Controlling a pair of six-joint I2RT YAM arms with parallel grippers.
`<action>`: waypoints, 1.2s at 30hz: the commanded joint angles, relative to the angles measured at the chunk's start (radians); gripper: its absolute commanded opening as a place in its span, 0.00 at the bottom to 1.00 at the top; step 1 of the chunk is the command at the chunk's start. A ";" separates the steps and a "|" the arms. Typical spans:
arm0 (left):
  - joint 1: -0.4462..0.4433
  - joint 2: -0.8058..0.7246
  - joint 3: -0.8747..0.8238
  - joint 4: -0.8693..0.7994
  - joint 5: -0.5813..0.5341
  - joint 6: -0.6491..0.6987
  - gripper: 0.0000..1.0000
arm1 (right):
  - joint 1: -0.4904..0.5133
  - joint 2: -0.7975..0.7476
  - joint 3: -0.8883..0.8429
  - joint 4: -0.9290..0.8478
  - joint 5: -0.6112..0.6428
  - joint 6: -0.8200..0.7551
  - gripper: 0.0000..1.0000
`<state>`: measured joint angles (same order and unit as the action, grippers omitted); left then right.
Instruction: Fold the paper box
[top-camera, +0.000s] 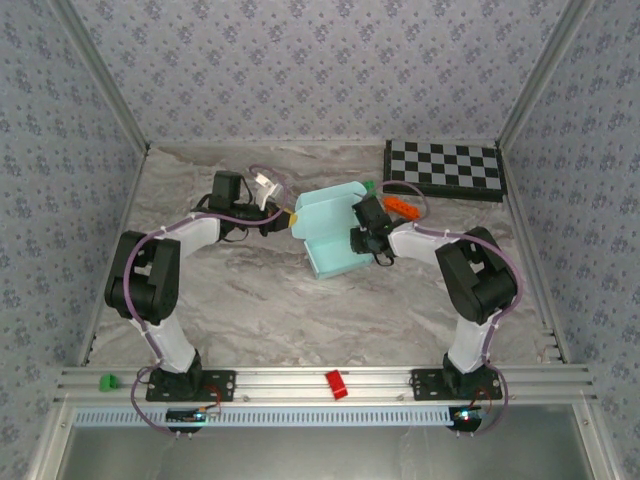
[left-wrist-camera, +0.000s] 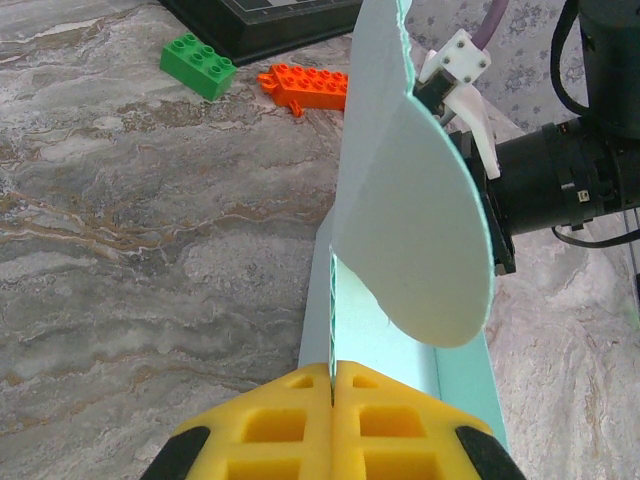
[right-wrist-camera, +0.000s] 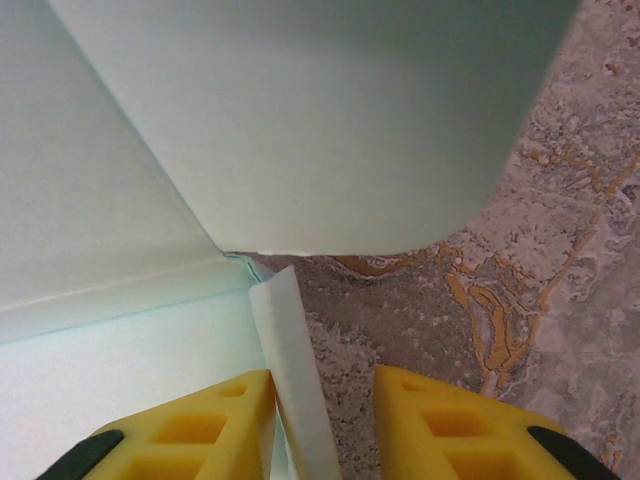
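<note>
The left gripper (left-wrist-camera: 330, 378) is pinching the left edge of the paper box (top-camera: 328, 238) at mid-table while the right gripper (right-wrist-camera: 322, 392), jaws apart, is straddling a narrow flap (right-wrist-camera: 290, 340), so an off-centre squeeze is risking a crooked crease.

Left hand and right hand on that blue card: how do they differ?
The left hand is pinched shut on an edge of the paper box, its fingers meeting with the card between them. The right hand has its fingers apart, with a narrow flap standing in the gap, not squeezed. The left hand reaches the paper box from its left side, the right hand from its right side. Both have yellow fingers.
</note>
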<state>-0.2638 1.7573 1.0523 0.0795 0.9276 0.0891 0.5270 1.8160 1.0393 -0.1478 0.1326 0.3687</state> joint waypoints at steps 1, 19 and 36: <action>0.008 0.008 0.032 -0.005 0.033 0.018 0.00 | 0.005 0.025 0.020 -0.088 0.078 0.000 0.31; 0.016 0.010 0.033 -0.002 0.035 0.017 0.00 | 0.037 0.071 0.065 -0.176 0.174 -0.001 0.23; 0.017 0.018 0.038 -0.001 0.038 0.012 0.00 | 0.070 0.137 0.118 -0.285 0.311 0.026 0.16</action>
<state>-0.2592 1.7714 1.0527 0.0784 0.9230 0.0891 0.6121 1.8965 1.1702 -0.3092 0.3386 0.3691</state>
